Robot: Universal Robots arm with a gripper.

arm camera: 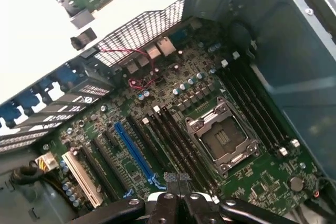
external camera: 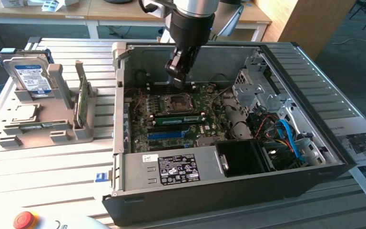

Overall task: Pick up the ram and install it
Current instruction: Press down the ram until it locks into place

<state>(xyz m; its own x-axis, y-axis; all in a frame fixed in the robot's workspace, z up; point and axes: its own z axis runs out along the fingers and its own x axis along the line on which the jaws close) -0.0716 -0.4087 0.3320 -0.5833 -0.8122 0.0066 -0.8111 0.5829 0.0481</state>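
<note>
Pincer above motherboard, jaws shut, holding nothing.
Pincer (external camera: 181, 82) hangs near the processor socket (external camera: 172, 101). Ram (external camera: 180, 117) lies at its 6 o'clock in the exterior view, seated beside the socket, long axis 3-to-9.

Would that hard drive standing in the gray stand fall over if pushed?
Probably not easily: the hard drive stands on edge, but the gray stand props it. Its boxy metal body looks stiff, likely heavy for its size.

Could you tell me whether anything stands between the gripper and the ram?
Nothing visible does. The shut gripper hangs over the ram, which sits in a slot beside the CPU socket, with only open air between them.
</note>
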